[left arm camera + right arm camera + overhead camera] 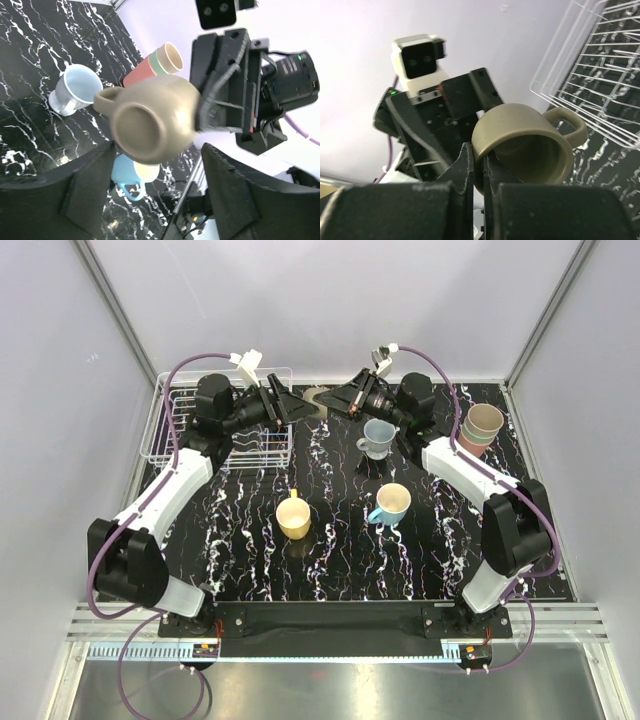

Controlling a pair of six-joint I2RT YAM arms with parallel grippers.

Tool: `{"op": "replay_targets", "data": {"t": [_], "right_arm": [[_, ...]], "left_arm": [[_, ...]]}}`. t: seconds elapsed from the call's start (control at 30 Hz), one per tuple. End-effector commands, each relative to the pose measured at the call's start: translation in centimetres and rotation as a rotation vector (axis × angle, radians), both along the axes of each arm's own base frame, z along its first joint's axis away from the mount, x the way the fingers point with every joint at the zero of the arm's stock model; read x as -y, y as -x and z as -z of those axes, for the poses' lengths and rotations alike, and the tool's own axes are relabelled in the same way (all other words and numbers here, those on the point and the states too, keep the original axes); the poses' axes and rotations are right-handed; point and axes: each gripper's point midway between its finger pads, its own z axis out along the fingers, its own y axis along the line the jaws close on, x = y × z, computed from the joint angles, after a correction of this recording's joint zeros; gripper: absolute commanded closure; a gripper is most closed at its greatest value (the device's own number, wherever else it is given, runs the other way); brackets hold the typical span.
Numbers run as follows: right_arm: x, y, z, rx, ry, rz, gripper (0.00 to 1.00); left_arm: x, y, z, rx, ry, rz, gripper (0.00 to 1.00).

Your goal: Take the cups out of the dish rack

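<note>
A grey-brown mug (318, 399) hangs in the air between both arms, just right of the white wire dish rack (172, 430). My right gripper (479, 155) is shut on the mug's (520, 135) rim, one finger inside and one outside. My left gripper (159, 150) is open, its fingers spread wide on either side of the mug's (155, 117) base; I see no contact. On the table stand a yellow mug (294, 517), a cyan mug (391, 504) with a cream inside and a pale blue mug (379, 437). Stacked tumblers (481, 428) stand at the right.
The rack (600, 75) stands at the table's back left corner, close to the left wall. The two wrists nearly meet at the back centre, near the rear wall. The loose mugs stand in the middle of the black marbled mat (250, 560).
</note>
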Motion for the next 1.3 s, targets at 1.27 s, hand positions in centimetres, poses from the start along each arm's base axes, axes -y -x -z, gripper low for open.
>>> {"op": "replay_targets", "data": {"t": [1.27], "right_arm": [[2.4,2.6,22.8,-0.188,1.266,0.094,1.00]], "left_arm": [[-14.2,4.5,-0.5,0.165,-0.508,-0.602,0.01]]}}
